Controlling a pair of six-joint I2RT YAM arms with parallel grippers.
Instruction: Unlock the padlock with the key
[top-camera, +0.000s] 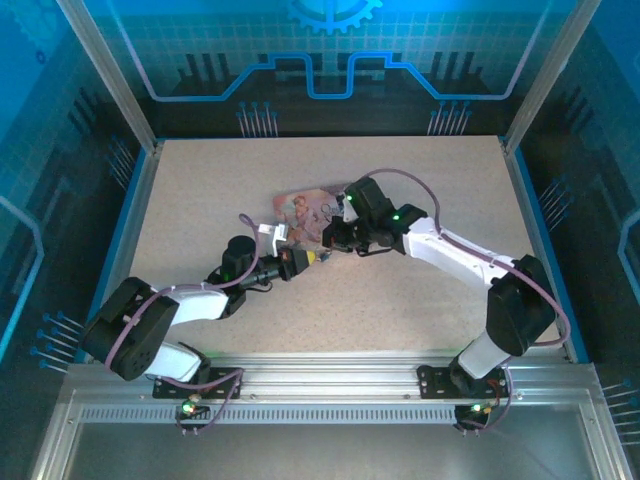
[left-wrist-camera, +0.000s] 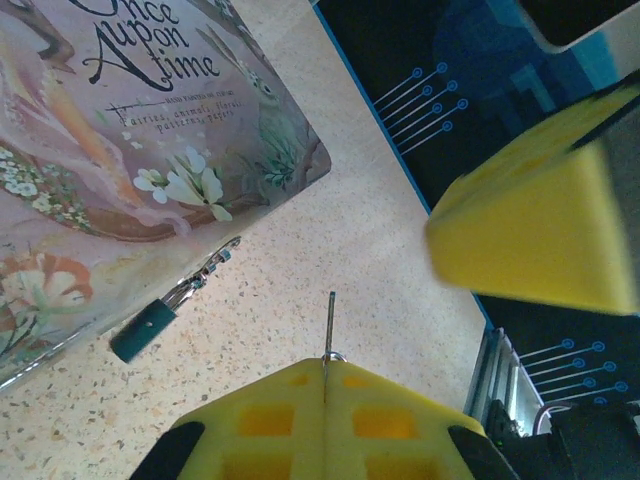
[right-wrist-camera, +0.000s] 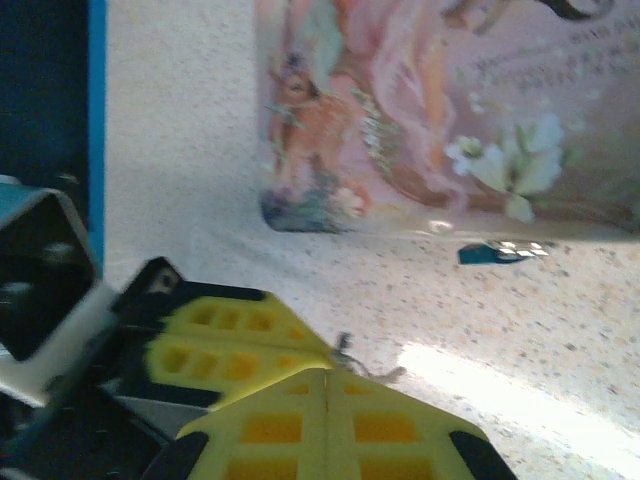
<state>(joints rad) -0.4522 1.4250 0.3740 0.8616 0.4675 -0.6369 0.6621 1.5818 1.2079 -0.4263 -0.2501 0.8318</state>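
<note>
The padlock (left-wrist-camera: 143, 331) has a small teal body, and its silvery shackle hangs on the front edge of the pink tin (left-wrist-camera: 120, 150). My left gripper (left-wrist-camera: 328, 372) is shut on the key (left-wrist-camera: 330, 322), whose thin blade sticks straight out past the yellow fingertips, right of the padlock and apart from it. My right gripper (right-wrist-camera: 328, 374) is shut with nothing seen between its pads, tip to tip with the left fingers (right-wrist-camera: 225, 340). In the right wrist view the padlock (right-wrist-camera: 487, 253) lies beyond, below the tin (right-wrist-camera: 450, 110). From above, both grippers meet just in front of the tin (top-camera: 303, 212).
The speckled beige table (top-camera: 420, 200) stretches around the tin on all sides. A blue rim (top-camera: 528, 230) and dark patterned walls close it in. One yellow finger of the right gripper (left-wrist-camera: 530, 230) hangs close at the right of the left wrist view.
</note>
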